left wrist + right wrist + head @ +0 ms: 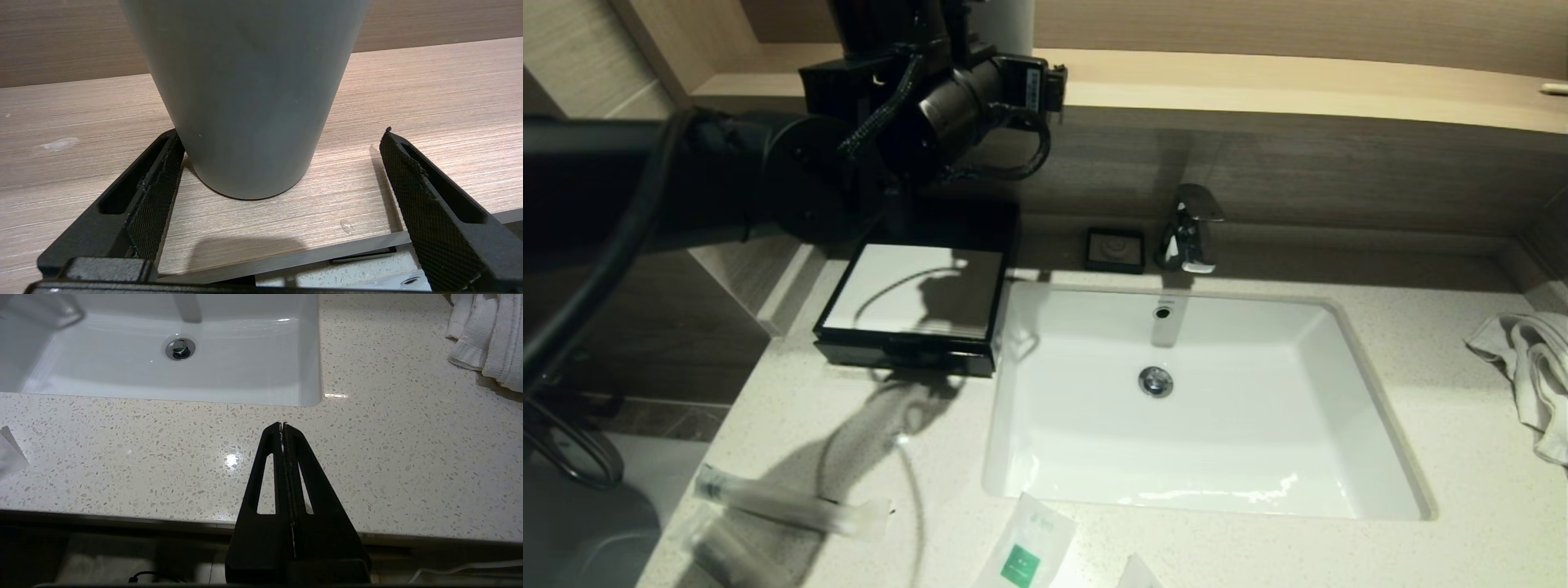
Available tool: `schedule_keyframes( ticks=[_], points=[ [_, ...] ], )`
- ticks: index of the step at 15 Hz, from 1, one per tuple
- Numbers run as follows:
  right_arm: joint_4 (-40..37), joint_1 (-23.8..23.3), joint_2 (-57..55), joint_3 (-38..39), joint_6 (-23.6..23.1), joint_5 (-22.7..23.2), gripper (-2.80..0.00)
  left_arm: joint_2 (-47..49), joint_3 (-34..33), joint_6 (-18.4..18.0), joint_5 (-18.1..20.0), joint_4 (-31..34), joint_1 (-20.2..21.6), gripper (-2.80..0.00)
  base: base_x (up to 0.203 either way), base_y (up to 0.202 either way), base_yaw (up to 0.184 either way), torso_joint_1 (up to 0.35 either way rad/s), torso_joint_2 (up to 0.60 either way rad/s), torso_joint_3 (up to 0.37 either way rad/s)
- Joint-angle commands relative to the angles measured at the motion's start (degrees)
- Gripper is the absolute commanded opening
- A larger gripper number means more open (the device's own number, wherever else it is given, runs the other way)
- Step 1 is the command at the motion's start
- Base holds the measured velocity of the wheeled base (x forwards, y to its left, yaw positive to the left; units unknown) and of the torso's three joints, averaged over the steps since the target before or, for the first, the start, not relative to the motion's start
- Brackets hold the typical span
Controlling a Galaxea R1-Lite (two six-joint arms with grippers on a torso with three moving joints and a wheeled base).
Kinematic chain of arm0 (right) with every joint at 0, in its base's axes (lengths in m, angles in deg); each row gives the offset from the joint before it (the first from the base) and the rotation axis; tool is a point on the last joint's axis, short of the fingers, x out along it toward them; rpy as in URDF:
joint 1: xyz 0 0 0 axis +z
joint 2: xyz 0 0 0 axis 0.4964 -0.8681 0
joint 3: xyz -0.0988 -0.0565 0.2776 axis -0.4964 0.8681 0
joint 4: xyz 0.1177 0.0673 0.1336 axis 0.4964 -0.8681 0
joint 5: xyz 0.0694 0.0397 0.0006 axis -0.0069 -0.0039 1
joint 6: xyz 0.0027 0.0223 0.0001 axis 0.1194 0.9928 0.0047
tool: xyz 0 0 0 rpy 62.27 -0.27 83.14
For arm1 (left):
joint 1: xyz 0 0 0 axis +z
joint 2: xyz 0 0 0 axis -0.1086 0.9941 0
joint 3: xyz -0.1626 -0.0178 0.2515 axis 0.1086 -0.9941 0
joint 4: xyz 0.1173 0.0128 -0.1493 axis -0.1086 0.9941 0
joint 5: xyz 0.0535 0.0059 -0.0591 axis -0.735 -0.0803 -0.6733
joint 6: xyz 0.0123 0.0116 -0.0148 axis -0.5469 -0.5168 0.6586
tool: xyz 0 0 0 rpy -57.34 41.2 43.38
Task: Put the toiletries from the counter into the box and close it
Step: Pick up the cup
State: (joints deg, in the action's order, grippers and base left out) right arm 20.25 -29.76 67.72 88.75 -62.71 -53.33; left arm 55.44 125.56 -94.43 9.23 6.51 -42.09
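Observation:
The toiletries lie along the near edge of the counter: two long slim packets, a flat packet with a green label and the corner of another flat packet. The black box with its white top stands left of the basin, its drawer front facing me. My left arm is raised to the wooden shelf. There my left gripper stands open around the base of a grey cup, one finger close against its side. My right gripper is shut and empty above the counter's front edge.
A white basin fills the middle of the counter, with a chrome faucet and a small black soap dish behind it. A crumpled towel lies at the right end. The wooden shelf runs along the wall.

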Motion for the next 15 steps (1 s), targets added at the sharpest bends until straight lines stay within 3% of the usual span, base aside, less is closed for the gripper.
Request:
schedule_keyframes(
  ticks=[1, 10, 15],
  points=[
    [0.0, 0.0, 0.0, 0.0, 0.0, 0.0, -2.8, 0.2, 0.0, -0.1, -0.1, -0.2, 0.0, 0.0, 0.0, 0.0, 0.0, 0.0, 0.0, 0.0],
    [0.0, 0.0, 0.0, 0.0, -0.1, 0.0, -2.8, 0.4, 0.0, -0.1, -1.9, -0.3, 0.0, 0.0, 0.0, 0.0, 0.0, 0.0, 0.0, 0.0],
    [0.0, 0.0, 0.0, 0.0, 0.0, 0.0, -2.8, 0.4, -0.2, -0.6, -2.1, -3.5, 0.0, 0.0, 0.0, 0.0, 0.0, 0.0, 0.0, 0.0]
  ],
)
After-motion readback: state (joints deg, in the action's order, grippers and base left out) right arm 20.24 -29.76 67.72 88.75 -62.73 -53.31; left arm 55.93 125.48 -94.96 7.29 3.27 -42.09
